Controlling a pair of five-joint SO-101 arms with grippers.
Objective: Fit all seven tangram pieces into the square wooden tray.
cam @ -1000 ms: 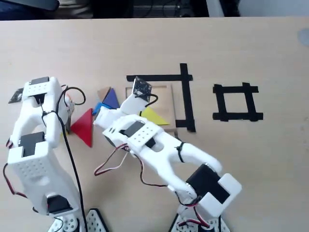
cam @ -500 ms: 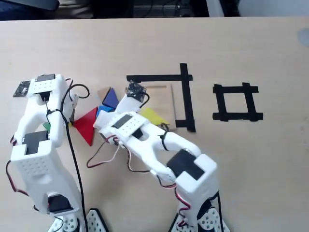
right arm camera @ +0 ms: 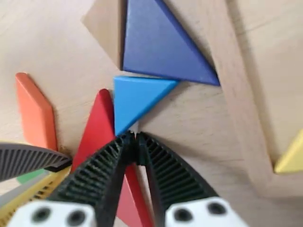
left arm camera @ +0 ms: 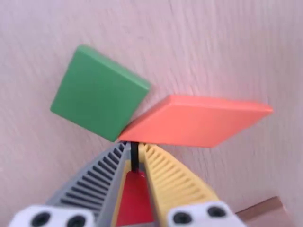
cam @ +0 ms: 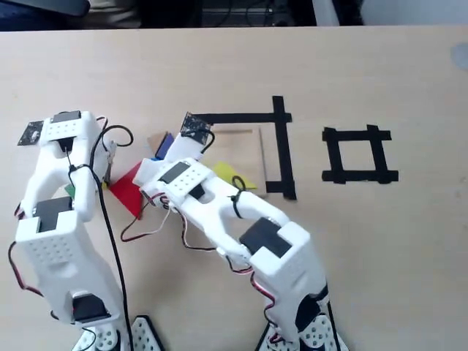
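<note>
Collision risk: right gripper [right arm camera: 134,138] and left gripper [left arm camera: 135,147] (both pinched together, empty) are crowded at the red triangle [right arm camera: 97,128], so pieces could be scattered.

Table [cam: 409,241] — tray [cam: 261,155], tangram pieces [cam: 128,191], tape [cam: 281,146]

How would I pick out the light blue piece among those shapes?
Find the wooden tray framed by black tape. Outside its wall lies a cluster of pieces; the light blue triangle sits between the dark blue triangle and the red one. It is the smallest of the three.
</note>
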